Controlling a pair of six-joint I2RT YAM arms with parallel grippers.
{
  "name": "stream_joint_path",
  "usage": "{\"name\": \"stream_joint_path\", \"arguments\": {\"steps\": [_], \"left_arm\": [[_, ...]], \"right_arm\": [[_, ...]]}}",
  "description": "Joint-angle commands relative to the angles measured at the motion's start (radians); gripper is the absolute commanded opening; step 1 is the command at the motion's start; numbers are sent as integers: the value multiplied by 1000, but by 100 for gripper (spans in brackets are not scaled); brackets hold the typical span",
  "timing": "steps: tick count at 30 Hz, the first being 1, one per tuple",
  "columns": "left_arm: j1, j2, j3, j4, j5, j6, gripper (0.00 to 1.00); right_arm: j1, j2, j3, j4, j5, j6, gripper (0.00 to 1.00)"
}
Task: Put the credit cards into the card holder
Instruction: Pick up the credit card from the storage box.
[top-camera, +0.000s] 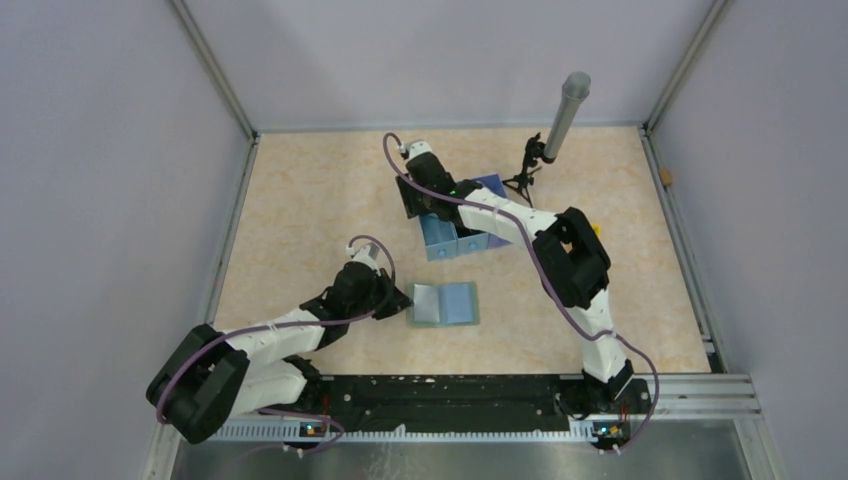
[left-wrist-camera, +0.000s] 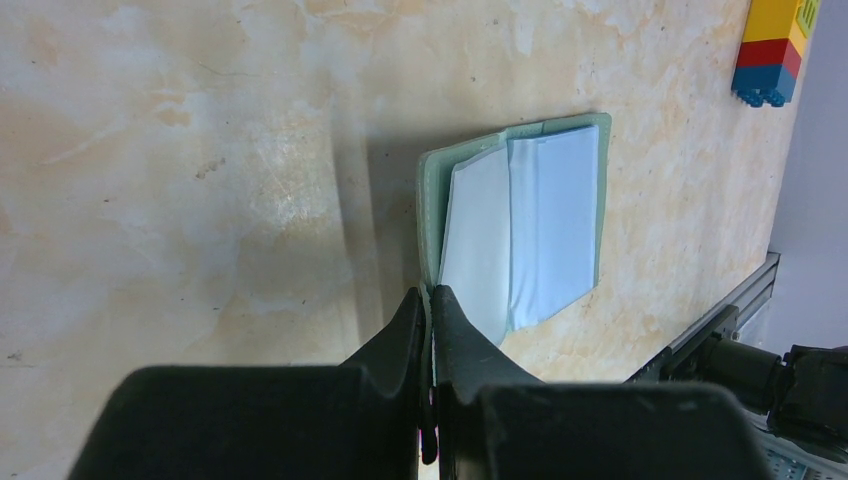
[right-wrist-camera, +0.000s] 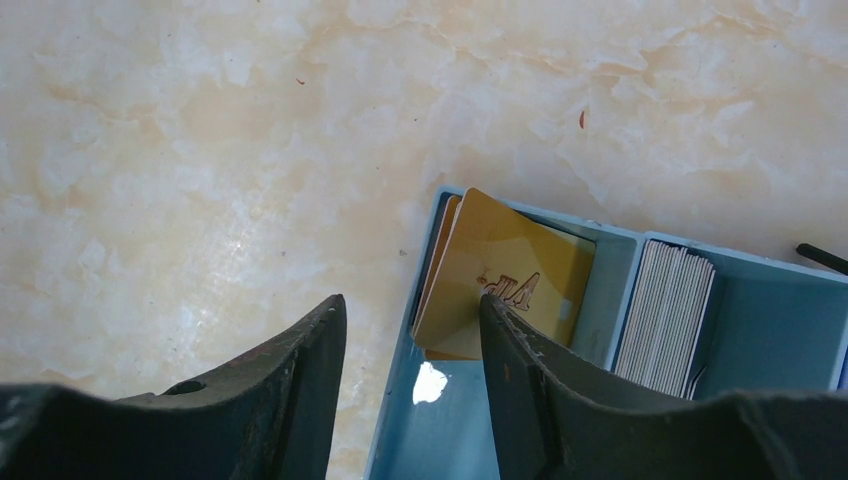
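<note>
Tray (top-camera: 440, 240) is mostly buried under the right arm (top-camera: 570, 260) in the top view, so no cards are readable there. Only the right wrist view shows a gold card (right-wrist-camera: 500, 275) leaning in the end compartment, its print partly behind a finger, plus a pale card stack (right-wrist-camera: 672, 312) next door. The right gripper (right-wrist-camera: 410, 305) hangs over the tray's outer wall, jaws apart, gripping nothing. The card holder (top-camera: 443, 304) lies open on the table (top-camera: 300, 200) near the front edge, light blue panels up, grey-green rim. The left gripper (left-wrist-camera: 432, 298) looks clamped on its edge, with that flap slightly raised.
</note>
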Motion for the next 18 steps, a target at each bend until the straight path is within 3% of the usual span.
{"name": "stream_joint_path", "arguments": {"steps": [1,18], "left_arm": [[5,11,1,37,7,-4,0],[6,16,0,38,11,-5,0]], "right_arm": [[-5,11,64,6,-3,-15,50],[1,56,91,35,77,-67,29]]}}
